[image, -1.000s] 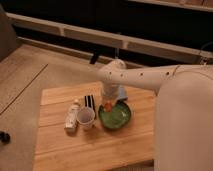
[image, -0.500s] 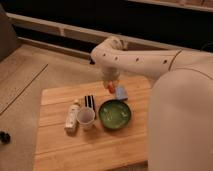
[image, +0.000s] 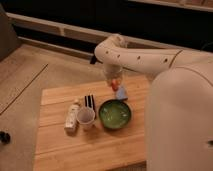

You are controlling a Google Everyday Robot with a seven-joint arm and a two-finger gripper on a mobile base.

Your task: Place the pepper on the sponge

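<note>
My gripper [image: 114, 82] hangs from the white arm over the back of the wooden table [image: 55, 145], pointing down. It is shut on the pepper [image: 115, 85], a small orange-red piece showing at its tip. The sponge [image: 121, 93], a small light blue pad, lies on the table just below and slightly right of the gripper, behind the green bowl. The pepper is held above the sponge's left edge, and I cannot tell whether they touch.
A green bowl [image: 115, 114] sits in front of the sponge. Left of it stand a white cup [image: 86, 118], a black-and-white striped block [image: 89, 101] and a lying white bottle [image: 72, 118]. The robot's white body [image: 180, 120] fills the right side.
The gripper has risen out of the green bowl with the pepper and moved back toward the far edge, ending over the sponge.
</note>
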